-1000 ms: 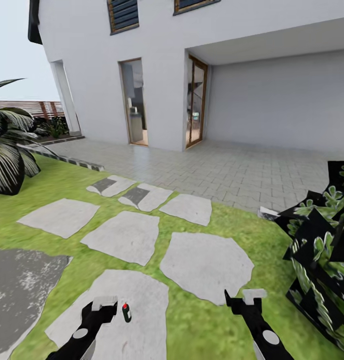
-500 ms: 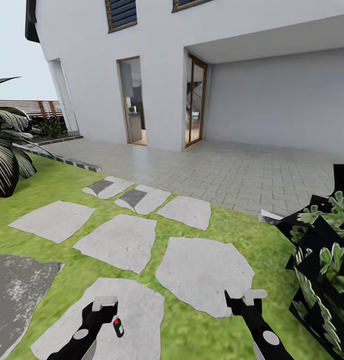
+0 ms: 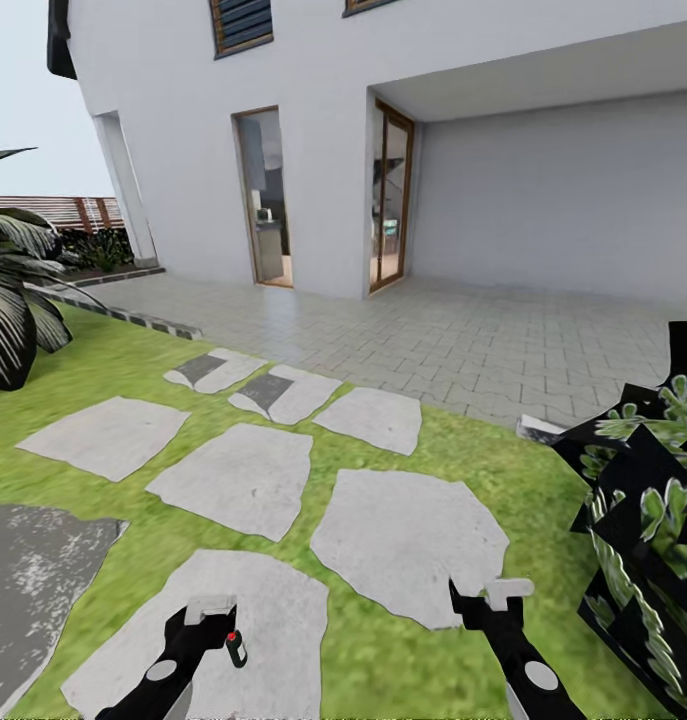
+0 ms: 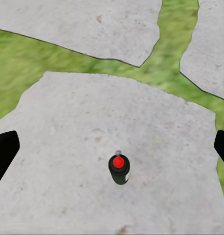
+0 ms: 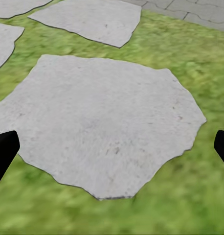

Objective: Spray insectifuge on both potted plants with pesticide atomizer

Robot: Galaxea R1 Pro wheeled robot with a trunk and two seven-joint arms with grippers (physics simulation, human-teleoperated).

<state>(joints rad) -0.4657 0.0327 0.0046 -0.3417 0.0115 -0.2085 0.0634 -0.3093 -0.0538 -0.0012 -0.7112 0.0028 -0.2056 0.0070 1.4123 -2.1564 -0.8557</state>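
Head view has the left tool (image 3: 211,607) low in the scene, its dark arm rising from the bottom edge, with a small dark green bottle (image 3: 236,648) with a red top standing just beside it toward the right tool, on a grey stepping stone (image 3: 283,610). In the left wrist view that bottle (image 4: 119,169) stands upright on the stone, ahead of the tool and between its two black fingertips (image 4: 4,152), which sit wide apart at the edges, so the tool is spread and touches nothing. The right tool (image 3: 488,596) hangs above the grass (image 3: 383,660); its wrist view shows fingertips (image 5: 4,149) likewise far apart over another stone (image 5: 102,122), holding nothing. Beyond the right tool, off to its outer side, is a dark-leaved shrub (image 3: 648,500). Farther ahead of both tools lie more stepping stones, then a paved terrace (image 3: 463,340) and a white house (image 3: 383,130). Far beyond the left tool's outer side stands a palm (image 3: 8,300) and a slatted fence (image 3: 53,212).
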